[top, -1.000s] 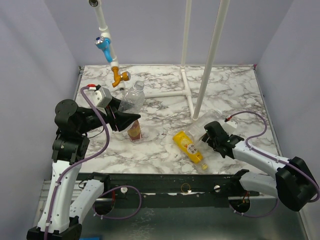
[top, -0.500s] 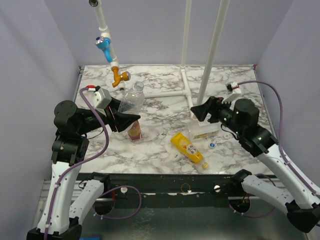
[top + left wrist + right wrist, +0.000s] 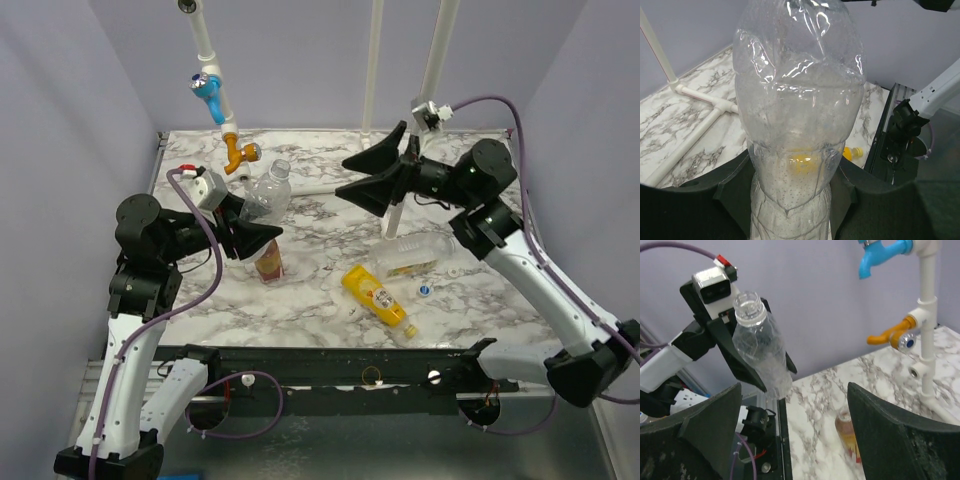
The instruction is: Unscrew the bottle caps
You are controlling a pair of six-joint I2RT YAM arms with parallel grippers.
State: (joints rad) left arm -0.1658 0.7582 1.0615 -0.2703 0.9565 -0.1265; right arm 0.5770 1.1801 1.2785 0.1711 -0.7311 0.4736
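My left gripper point(image 3: 260, 225) is shut on the wider clear bottle point(image 3: 266, 194) and holds it tilted above the table. The bottle's mouth point(image 3: 748, 304) is bare, with no cap. It fills the left wrist view point(image 3: 800, 100) between the fingers point(image 3: 865, 200). My right gripper point(image 3: 372, 172) is open and empty, raised in the air and facing that bottle point(image 3: 762, 357). The brown bottle point(image 3: 268, 261) stands below the left gripper. The yellow-orange bottle point(image 3: 375, 293), with a yellow cap point(image 3: 410, 330), lies on the table. The slim clear bottle point(image 3: 415, 250) lies beside it. A blue-and-white cap point(image 3: 425, 290) lies loose on the marble.
A white pipe with a blue tap handle point(image 3: 206, 86) and an orange valve point(image 3: 240, 155) hangs at the back left. Two upright white poles point(image 3: 420, 120) and a pipe tee point(image 3: 372, 180) stand at the back centre. Pale lavender walls enclose the marble table point(image 3: 480, 190).
My right gripper has risen from the bottles lying on the table and swung up and back, open. The blue-and-white cap now lies exposed there. The left arm has barely moved.
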